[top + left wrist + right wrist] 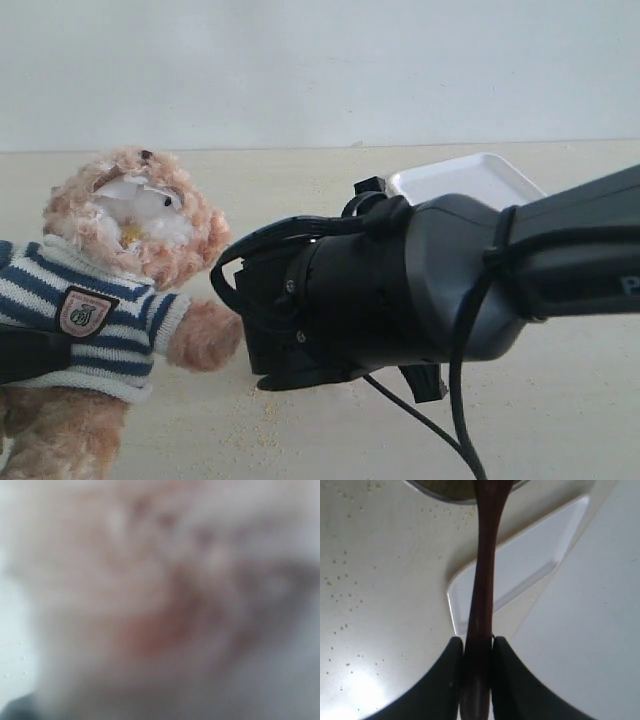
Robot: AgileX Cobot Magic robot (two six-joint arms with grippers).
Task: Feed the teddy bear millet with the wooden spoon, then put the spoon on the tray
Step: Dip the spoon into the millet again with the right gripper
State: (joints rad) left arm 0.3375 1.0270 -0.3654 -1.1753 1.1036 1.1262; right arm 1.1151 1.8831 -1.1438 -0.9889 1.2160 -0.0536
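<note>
Firmly clenched, right fingers [447,680] pinch wooden spoon [485,575] — slim, dark reddish-brown handle; left fingers [35,355] — cannot tell, view blurred.

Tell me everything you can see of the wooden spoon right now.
The wooden spoon shows only in the right wrist view: a slim, glossy, dark reddish-brown handle, clamped near its end between the right gripper's two black fingers. It runs straight out from them, crosses in front of a corner of the white tray, and widens where it reaches the metal bowl's rim. The picture's edge cuts it there, so its scoop and any millet are unseen. In the exterior view the arm hides it.
</note>
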